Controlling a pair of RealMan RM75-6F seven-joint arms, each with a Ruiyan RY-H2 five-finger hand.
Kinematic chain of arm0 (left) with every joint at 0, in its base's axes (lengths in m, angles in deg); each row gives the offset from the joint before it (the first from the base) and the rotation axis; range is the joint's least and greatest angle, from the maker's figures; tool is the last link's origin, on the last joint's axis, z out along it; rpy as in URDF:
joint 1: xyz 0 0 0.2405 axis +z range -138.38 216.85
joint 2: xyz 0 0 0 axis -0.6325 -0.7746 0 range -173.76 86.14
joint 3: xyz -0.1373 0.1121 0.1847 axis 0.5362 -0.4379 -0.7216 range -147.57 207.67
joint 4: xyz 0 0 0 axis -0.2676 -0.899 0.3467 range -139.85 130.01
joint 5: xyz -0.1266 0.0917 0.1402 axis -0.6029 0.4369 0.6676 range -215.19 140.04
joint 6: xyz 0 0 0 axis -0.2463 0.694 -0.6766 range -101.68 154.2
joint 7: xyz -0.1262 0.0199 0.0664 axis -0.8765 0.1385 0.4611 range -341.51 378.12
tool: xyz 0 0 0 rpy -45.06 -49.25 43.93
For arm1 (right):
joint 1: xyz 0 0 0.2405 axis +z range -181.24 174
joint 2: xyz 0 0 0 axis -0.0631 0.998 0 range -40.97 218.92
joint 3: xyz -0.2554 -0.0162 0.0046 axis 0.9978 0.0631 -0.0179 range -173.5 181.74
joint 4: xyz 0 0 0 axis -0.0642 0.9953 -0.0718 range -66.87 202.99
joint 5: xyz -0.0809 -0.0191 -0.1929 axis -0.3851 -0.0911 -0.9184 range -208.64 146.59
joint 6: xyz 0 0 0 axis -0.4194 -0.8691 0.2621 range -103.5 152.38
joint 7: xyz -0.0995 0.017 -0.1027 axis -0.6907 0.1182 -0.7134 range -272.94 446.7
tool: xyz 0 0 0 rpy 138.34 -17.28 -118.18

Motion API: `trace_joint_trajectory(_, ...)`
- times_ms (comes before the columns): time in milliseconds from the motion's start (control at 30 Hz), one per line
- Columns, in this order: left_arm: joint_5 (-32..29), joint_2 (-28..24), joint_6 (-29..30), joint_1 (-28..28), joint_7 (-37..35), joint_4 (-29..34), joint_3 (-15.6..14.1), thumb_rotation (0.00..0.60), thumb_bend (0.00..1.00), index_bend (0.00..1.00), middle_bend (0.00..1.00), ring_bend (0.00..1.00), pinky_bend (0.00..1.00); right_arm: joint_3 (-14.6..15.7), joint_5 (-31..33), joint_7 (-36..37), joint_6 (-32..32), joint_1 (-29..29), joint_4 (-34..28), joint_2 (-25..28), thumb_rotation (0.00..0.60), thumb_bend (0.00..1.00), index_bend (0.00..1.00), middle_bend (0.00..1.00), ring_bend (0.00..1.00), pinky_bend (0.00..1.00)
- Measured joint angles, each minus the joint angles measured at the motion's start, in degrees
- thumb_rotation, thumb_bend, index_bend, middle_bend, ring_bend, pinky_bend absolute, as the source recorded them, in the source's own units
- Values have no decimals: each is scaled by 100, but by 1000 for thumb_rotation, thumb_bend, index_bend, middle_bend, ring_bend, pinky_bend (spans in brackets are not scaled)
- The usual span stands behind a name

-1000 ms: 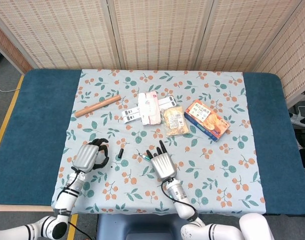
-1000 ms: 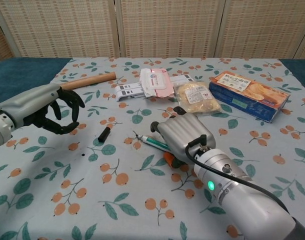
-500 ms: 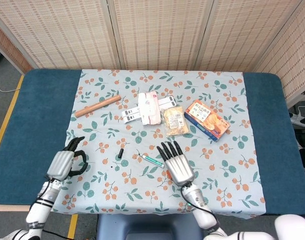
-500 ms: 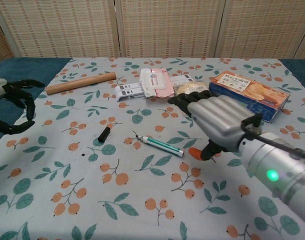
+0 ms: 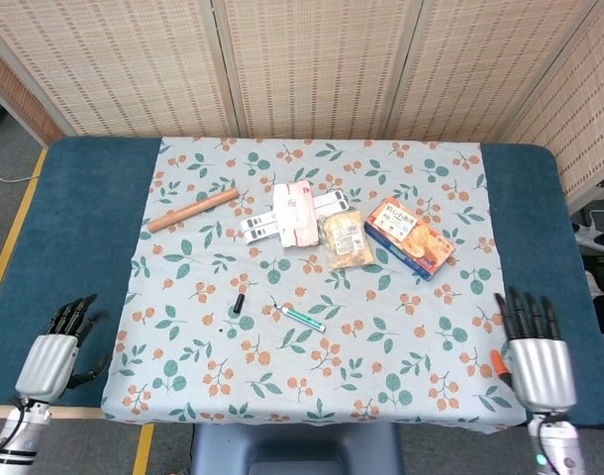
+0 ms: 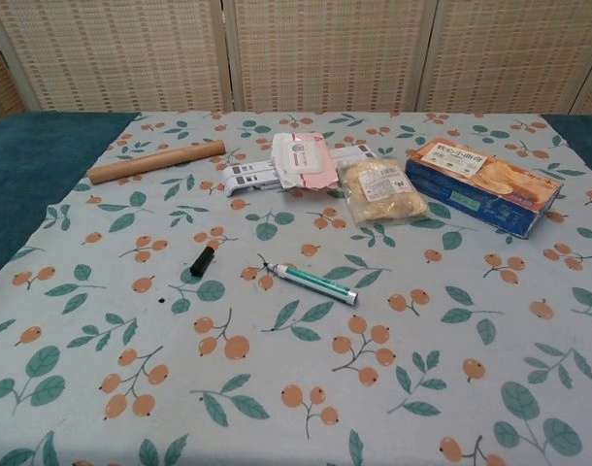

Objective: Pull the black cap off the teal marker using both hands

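The teal marker (image 5: pixel 302 318) (image 6: pixel 315 283) lies uncapped on the floral cloth, its tip pointing left. The black cap (image 5: pixel 239 302) (image 6: pixel 202 259) lies apart from it, a short way to the left. My left hand (image 5: pixel 54 351) is at the table's near left corner, fingers spread and holding nothing. My right hand (image 5: pixel 536 354) is at the near right corner, fingers straight and apart, empty. Both hands are far from the marker. Neither hand shows in the chest view.
A wooden rod (image 5: pixel 194 210) lies at the back left. White packets (image 5: pixel 293 213), a snack bag (image 5: pixel 345 238) and an orange box (image 5: pixel 410 236) sit across the back middle. The cloth (image 5: pixel 421 376) ends at blue table margins on both sides.
Both hands have drawn back from the marker and cap, outward to the near corners, leaving the chest view. The marker still lies on the cloth.
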Motion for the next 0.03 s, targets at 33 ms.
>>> trace_joint_trajectory(33, 3, -88, -31, 7, -47, 109, -25, 599, 307, 0, 0, 0, 70, -9, -14, 269, -59, -98, 53, 146, 600, 182, 0, 0, 0, 0)
